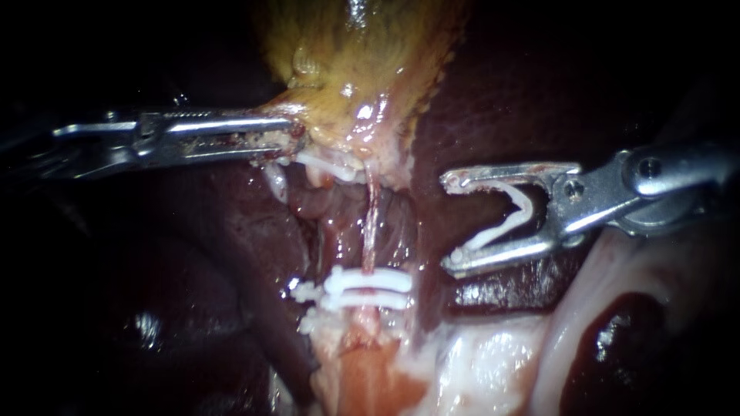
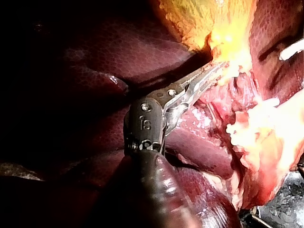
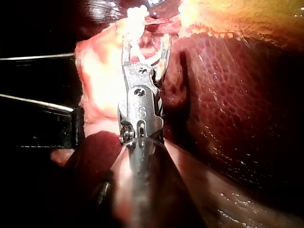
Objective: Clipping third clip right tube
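The tube (image 1: 370, 223) runs bare between the lower clips (image 1: 368, 283) and the gallbladder (image 1: 362, 62), which my left instrument (image 1: 297, 139) clamps. My right instrument (image 1: 449, 223), jaws wide around its clip (image 1: 493, 235), sits beside the tube, and I'd straddle it squarely before closing. Only the endoscope shows that bare stretch; in my right wrist view I can't make it out.

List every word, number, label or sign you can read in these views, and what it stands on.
Left instrument: a stamped mark on its joint housing, too small to read.
Right instrument: a stamped mark on its joint housing, likewise unreadable.
Liver, gallbladder, tube, clips on it, loaded clip in the right instrument's jaws: no text.
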Available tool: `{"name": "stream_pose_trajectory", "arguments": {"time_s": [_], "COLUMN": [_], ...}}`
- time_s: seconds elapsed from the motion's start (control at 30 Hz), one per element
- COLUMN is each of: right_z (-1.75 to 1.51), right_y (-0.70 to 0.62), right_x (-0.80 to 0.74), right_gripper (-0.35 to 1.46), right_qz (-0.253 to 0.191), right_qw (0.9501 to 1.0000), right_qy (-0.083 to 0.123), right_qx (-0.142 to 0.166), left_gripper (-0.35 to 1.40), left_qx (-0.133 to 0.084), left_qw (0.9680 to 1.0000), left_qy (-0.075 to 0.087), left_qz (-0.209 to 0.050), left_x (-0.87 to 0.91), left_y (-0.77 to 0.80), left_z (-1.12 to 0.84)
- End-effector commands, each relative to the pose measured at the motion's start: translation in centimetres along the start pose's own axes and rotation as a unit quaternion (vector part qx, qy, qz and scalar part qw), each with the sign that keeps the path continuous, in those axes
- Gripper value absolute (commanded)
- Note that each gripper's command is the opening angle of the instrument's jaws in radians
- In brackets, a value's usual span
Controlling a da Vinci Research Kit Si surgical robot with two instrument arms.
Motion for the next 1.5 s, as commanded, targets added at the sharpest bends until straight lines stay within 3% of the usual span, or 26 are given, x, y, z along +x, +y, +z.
{"name": "stream_pose_trajectory", "arguments": {"time_s": [0.03, 0.13, 0.23, 0.4, 0.5, 0.73, 1.0, 1.5], "right_z": [0.00, 0.00, 0.00, 0.00, 0.01, 0.13, 0.53, 1.22], "right_y": [0.00, 0.00, 0.00, 0.00, 0.00, 0.01, 0.13, 0.40], "right_x": [0.00, -0.01, -0.01, -0.01, 0.00, 0.06, 0.18, 0.01], "right_gripper": [0.50, 0.50, 0.50, 0.49, 0.49, 0.49, 0.49, 0.49], "right_qz": [0.000, 0.000, 0.000, 0.000, 0.000, 0.034, 0.094, 0.146], "right_qw": [1.0000, 1.0000, 1.0000, 1.0000, 1.0000, 0.9994, 0.9956, 0.9892], "right_qy": [0.000, 0.000, 0.000, 0.000, 0.000, 0.001, 0.003, 0.009], "right_qx": [0.000, 0.000, 0.000, 0.000, 0.000, -0.002, -0.008, 0.007], "left_gripper": [-0.35, -0.35, -0.35, -0.35, -0.35, -0.35, -0.35, -0.35], "left_qx": [0.000, -0.003, -0.006, -0.001, 0.001, 0.003, 0.005, 0.006], "left_qw": [1.0000, 1.0000, 0.9999, 0.9998, 0.9996, 0.9996, 0.9996, 0.9995], "left_qy": [0.000, -0.001, -0.005, 0.019, 0.028, 0.029, 0.029, 0.030], "left_qz": [0.000, -0.001, -0.007, -0.007, -0.003, 0.001, 0.002, 0.003], "left_x": [0.00, 0.06, 0.25, 0.70, 0.84, 0.78, 0.73, 0.71], "left_y": [0.00, 0.00, 0.02, 0.14, 0.22, 0.27, 0.27, 0.28], "left_z": [-0.01, -0.10, -0.30, -0.68, -0.84, -0.86, -0.83, -0.81]}}
